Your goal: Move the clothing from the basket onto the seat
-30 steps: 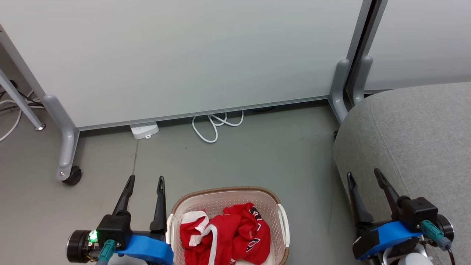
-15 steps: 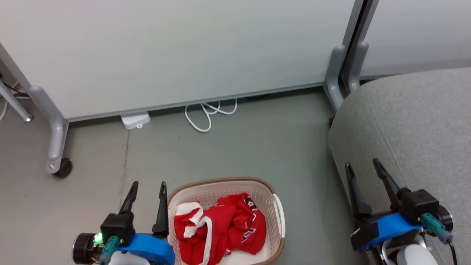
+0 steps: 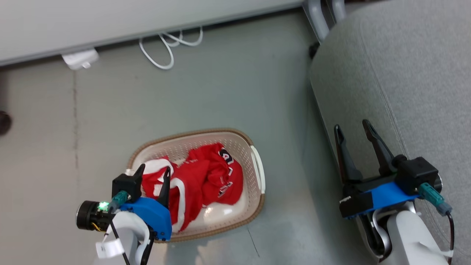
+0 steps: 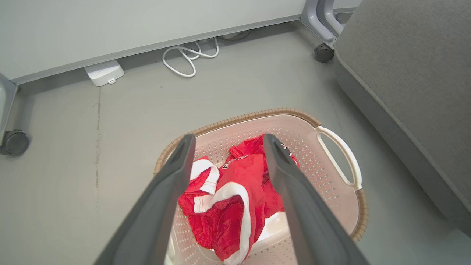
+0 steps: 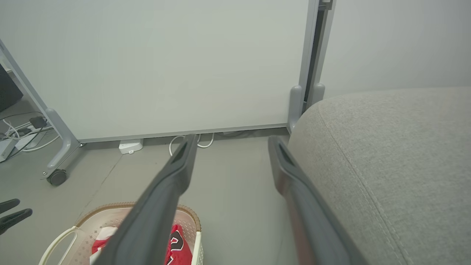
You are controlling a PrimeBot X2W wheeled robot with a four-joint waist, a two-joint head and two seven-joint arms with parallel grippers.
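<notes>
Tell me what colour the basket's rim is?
Brown, with a woven look; the left wrist view shows the basket's rim best.

The head view looks steeply down, the basket (image 3: 241, 142) low and left of centre; the left wrist view hangs close above that basket, the right wrist view sits further off, facing the wall panel (image 5: 165, 66) — all three share basket, floor (image 3: 220, 92) and seat (image 3: 404, 73).
</notes>
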